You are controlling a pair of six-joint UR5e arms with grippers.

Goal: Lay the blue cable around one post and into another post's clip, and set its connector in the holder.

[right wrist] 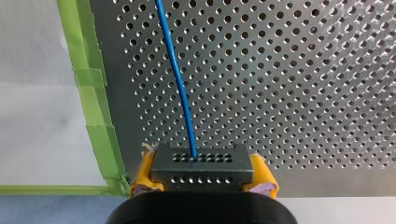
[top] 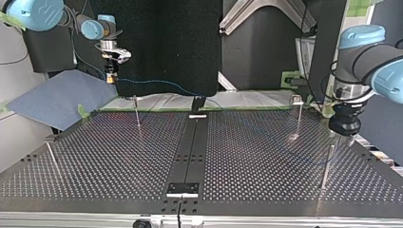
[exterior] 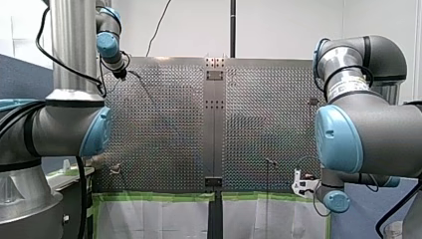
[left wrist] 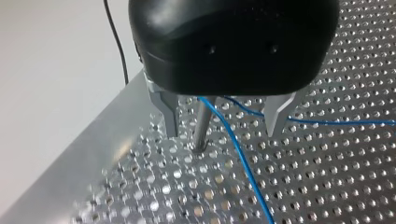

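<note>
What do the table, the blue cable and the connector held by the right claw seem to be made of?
Table: metal sheet, likely steel or aluminium, with a bright finish; it shows punched holes and glints.
Cable: smooth blue jacket, probably plastic; it bends softly.
Connector: dark matt block with rows of small holes; plastic or coated metal, I cannot tell which.

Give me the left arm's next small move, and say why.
Probably close my left gripper on the blue cable. Its fingers stand open on either side of the post, the cable runs ungripped between them, and my right gripper is shut on the connector.
</note>
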